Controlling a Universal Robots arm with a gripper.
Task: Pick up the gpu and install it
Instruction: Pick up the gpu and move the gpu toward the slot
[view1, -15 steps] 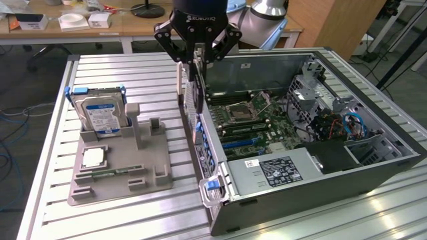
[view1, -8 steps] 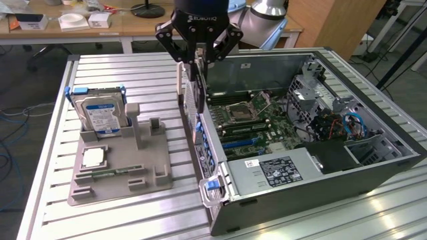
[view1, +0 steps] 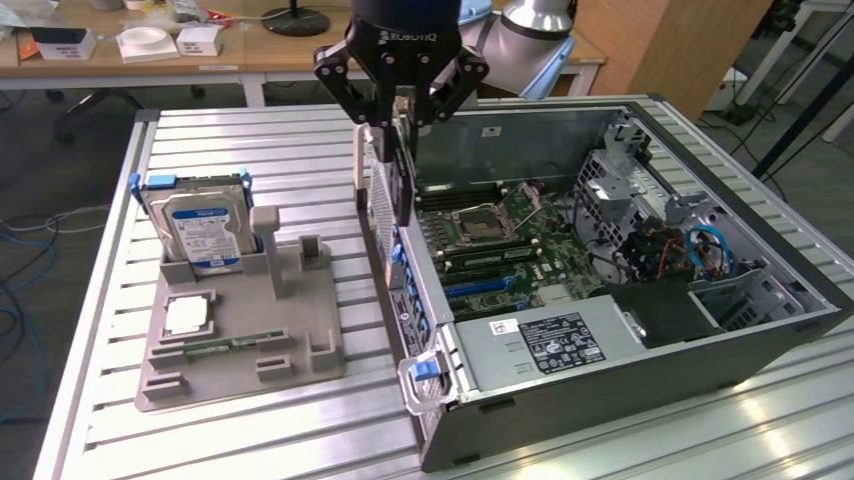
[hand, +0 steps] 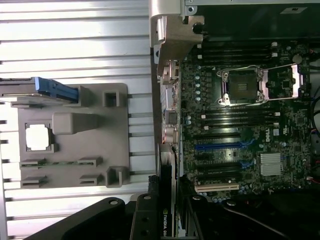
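Holder (view1: 227, 372) on worktop (view1: 200, 442), placed exterior view's left of PC case (view1: 601, 420); gpu (view1: 387, 172) in hand (view1: 398, 115) over case wall.

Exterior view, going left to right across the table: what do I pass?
Silver boxy hard drive with blue-white label → thin dark gpu card in the black gripper → open dark-grey computer case.

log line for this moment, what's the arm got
gripper: opening around thin dark gpu card with silver bracket | place: upright over edge of open dark computer case | installed: not yet
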